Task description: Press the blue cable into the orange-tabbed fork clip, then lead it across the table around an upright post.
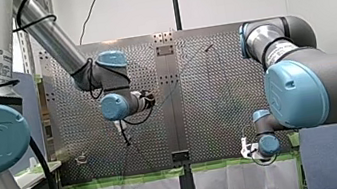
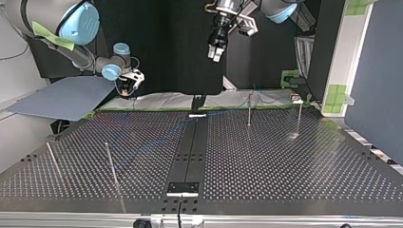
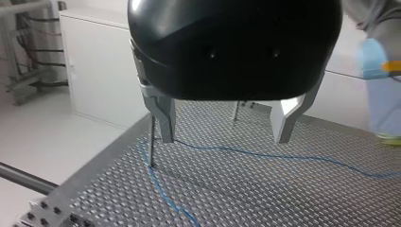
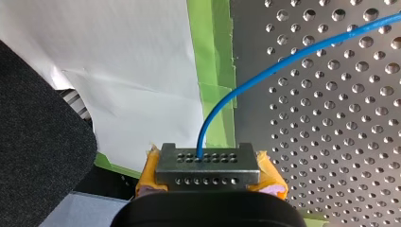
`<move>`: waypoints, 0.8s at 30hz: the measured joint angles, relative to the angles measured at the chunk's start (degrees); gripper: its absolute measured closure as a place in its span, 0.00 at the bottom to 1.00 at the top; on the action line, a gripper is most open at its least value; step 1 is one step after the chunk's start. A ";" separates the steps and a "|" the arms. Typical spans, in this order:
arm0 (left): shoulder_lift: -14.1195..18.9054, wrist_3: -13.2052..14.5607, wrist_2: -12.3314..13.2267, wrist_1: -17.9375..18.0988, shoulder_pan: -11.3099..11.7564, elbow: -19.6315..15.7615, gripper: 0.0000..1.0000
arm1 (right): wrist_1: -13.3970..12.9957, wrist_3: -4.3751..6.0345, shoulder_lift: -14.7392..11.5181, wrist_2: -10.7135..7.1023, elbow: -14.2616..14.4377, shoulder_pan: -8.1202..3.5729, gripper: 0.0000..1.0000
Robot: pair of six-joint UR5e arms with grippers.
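Fingers of the right gripper [image 4: 207, 163] are pressed together on the blue cable [image 4: 283, 61]. The right wrist view shows the cable rising from between the two perforated metal tips, with the yellow pads [image 4: 272, 176] bulging out at either side. Ahead of those fingers the cable arcs over a strip of green tape [image 4: 213, 71] and out above the perforated table [image 4: 340, 142]. None of this grip can be read in the top view, where the same gripper is only a small shape at the table's far edge.

The left gripper [image 3: 226, 137] has its metal fingers spread wide with nothing between them. Its own wrist view shows the cable lying on the table under and ahead of the fingers. One run passes beneath both tips, and another leads away from an upright post [image 3: 152, 142] that stands just beside one finger. The cable bends at that post's foot, but the finger hides which side of the post it passes. Farther ahead, between the fingers, stands a second post [image 3: 235, 112]. Only the top view shows that this gripper hangs well above the table, where the cable appears as a faint line crossing the holes.
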 joint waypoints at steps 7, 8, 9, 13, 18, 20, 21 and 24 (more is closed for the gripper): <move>-1.35 1.18 1.49 3.51 0.81 -4.39 0.00 | -0.01 -0.07 0.00 0.00 0.00 0.14 1.00; -1.74 1.32 1.77 3.99 0.89 -4.85 0.00 | 0.00 -0.08 0.00 0.00 0.00 0.16 1.00; -2.17 1.54 1.92 4.45 0.94 -5.34 0.00 | 0.00 -0.09 0.00 0.00 0.00 0.19 1.00; -4.36 2.84 2.10 6.72 1.11 -7.06 0.00 | 0.03 -0.02 0.00 -0.01 0.00 0.25 1.00; -7.08 4.38 2.21 9.49 1.19 -6.73 0.00 | 0.29 0.01 0.00 -0.14 -0.14 0.26 1.00; -8.24 5.34 2.21 10.63 1.22 -6.36 0.00 | 0.39 -0.01 0.00 -0.16 -0.17 0.27 1.00; -8.76 5.79 2.20 11.17 1.22 -6.24 0.00 | 0.44 0.00 0.00 -0.16 -0.17 0.27 1.00; -10.54 6.72 2.13 12.81 1.22 -6.06 0.00 | 0.50 0.13 0.00 -0.23 -0.17 0.33 1.00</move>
